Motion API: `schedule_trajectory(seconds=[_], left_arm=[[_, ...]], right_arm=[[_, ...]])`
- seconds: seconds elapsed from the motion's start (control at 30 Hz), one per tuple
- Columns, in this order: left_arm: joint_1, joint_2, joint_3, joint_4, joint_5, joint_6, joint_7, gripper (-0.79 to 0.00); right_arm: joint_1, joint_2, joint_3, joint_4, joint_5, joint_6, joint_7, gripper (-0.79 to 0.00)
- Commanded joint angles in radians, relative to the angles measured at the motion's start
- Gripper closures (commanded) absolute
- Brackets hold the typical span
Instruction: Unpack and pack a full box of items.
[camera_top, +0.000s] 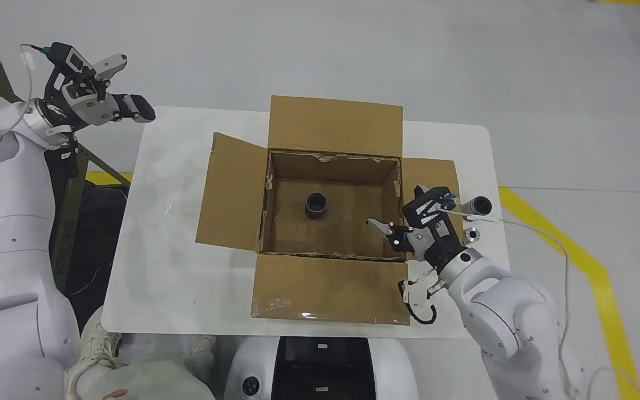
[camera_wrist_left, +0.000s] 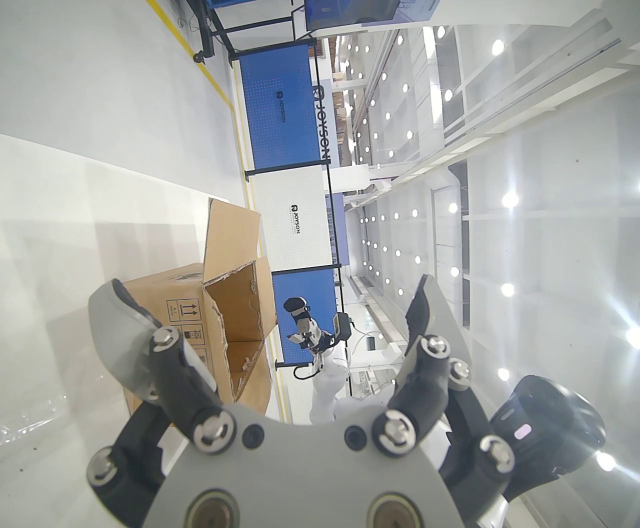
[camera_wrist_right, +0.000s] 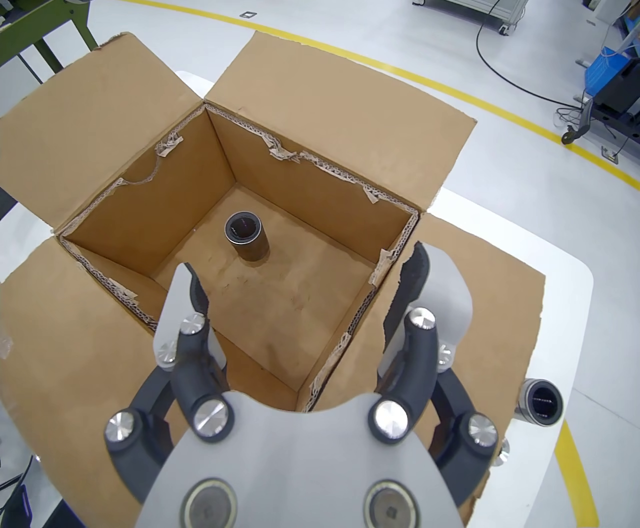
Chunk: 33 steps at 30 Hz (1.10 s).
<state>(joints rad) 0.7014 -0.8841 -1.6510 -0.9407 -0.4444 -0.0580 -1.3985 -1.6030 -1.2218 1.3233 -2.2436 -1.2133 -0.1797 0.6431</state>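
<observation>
A cardboard box (camera_top: 335, 125) is seen standing on a white table (camera_top: 170, 250), its four flaps folded outward. One black cylinder (camera_top: 317, 205) is left upright on the box floor, nearer the far wall than the near one.

The right gripper (camera_top: 393, 226) is held over the box's near right corner. Its two fingers are spread wide and nothing is held between them.

From the right wrist, the same spread fingers (camera_wrist_right: 187, 295) are shown framing the box (camera_wrist_right: 310, 200) below, and the cylinder (camera_wrist_right: 245, 235) is revealed as hollow, with its open end up. Torn strips of paper tape (camera_wrist_right: 285, 152) are picked out along the rim.

A second cylinder (camera_wrist_right: 542, 402), dark with a silvery band, is caught standing upright on the table, just beside the edge of the right flap. It is seen from above (camera_top: 478, 206) close to the right arm.

The left gripper (camera_top: 132, 85) is held well apart from the box, past the table's far left corner. From its own wrist it (camera_wrist_left: 270, 295) is shown opened wide and empty. The box's outer side (camera_wrist_left: 170, 295) with its printed marks is seen beyond it, and the right gripper (camera_wrist_left: 300, 335) is glimpsed farther off.
</observation>
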Motion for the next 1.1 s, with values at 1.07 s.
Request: schedule_trajectory(seconds=[1.07], left_arm=[[0.0, 0.0, 0.0, 0.0, 0.0, 0.0, 0.0, -0.785]], right_arm=[[0.519, -0.078, -0.43, 0.473, 0.0, -0.024, 0.128, -0.767]])
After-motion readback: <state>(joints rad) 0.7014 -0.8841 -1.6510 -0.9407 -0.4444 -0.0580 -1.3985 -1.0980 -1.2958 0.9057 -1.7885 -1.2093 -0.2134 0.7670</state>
